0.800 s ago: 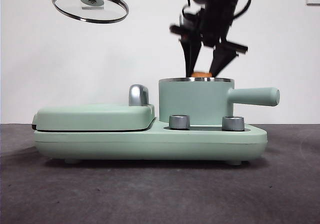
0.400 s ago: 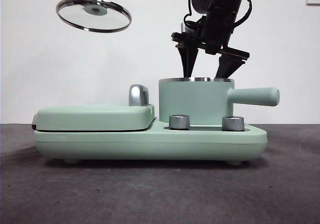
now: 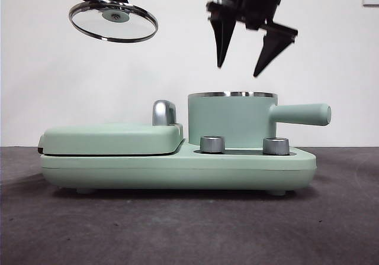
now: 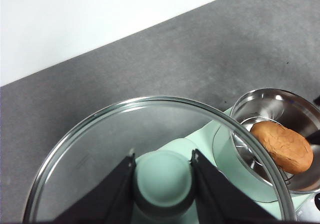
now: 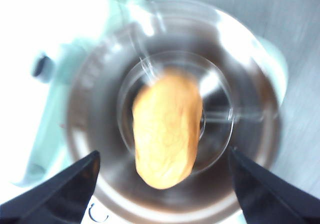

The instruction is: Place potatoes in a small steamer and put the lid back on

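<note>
The mint green small steamer [image 3: 232, 120] stands on the right of the green cooker base, its handle pointing right. The orange-brown potato [image 5: 166, 127] lies inside it on the steel bottom, also seen in the left wrist view as the potato [image 4: 281, 146]; the front view hides it behind the pot wall. My right gripper [image 3: 243, 67] hangs open above the steamer, holding nothing. High at the upper left, my left gripper [image 3: 112, 7] is shut on the green knob [image 4: 163, 180] of the glass lid [image 3: 113, 21], which tilts slightly in the air.
A flat green griddle cover [image 3: 112, 138] with a chrome handle [image 3: 164, 112] fills the left half of the cooker base [image 3: 177, 170]. Two chrome dials [image 3: 212, 144] sit in front of the steamer. Dark grey table [image 3: 177, 229] lies in front.
My right gripper let the potato go into the steamer, opened and rose clear above the rim. The lid in my left gripper drifted slightly rightward.
</note>
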`<state>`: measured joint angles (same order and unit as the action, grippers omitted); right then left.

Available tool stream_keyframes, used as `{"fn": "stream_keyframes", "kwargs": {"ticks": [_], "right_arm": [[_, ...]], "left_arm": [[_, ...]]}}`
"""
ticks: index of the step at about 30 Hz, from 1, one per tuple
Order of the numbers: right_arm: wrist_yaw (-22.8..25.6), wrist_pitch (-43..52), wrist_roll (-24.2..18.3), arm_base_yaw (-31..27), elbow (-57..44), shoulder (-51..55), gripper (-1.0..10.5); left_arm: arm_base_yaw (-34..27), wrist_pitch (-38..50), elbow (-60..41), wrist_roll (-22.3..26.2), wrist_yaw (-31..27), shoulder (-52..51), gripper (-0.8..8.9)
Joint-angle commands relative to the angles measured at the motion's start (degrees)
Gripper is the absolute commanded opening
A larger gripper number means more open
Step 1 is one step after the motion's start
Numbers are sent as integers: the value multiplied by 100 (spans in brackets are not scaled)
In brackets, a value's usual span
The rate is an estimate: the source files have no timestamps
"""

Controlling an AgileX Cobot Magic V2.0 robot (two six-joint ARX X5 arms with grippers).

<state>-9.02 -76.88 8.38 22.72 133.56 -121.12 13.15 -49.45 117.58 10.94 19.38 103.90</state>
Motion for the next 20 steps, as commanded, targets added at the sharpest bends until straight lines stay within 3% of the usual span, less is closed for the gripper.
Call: {"fn": "stream_keyframes", "kwargs": {"ticks": [1,11,20], "right_arm": [[-9,-437,-151,46,157,131,407],[9,-457,-291,190,-951,1670,406],[439,-448,-356,459,-4041,4395,405]], "left_arm": [[52,179,138,-11,44,157,17],[455,116,138,-7,44,479,17],[1187,332,138,37,44,772,17]]}}
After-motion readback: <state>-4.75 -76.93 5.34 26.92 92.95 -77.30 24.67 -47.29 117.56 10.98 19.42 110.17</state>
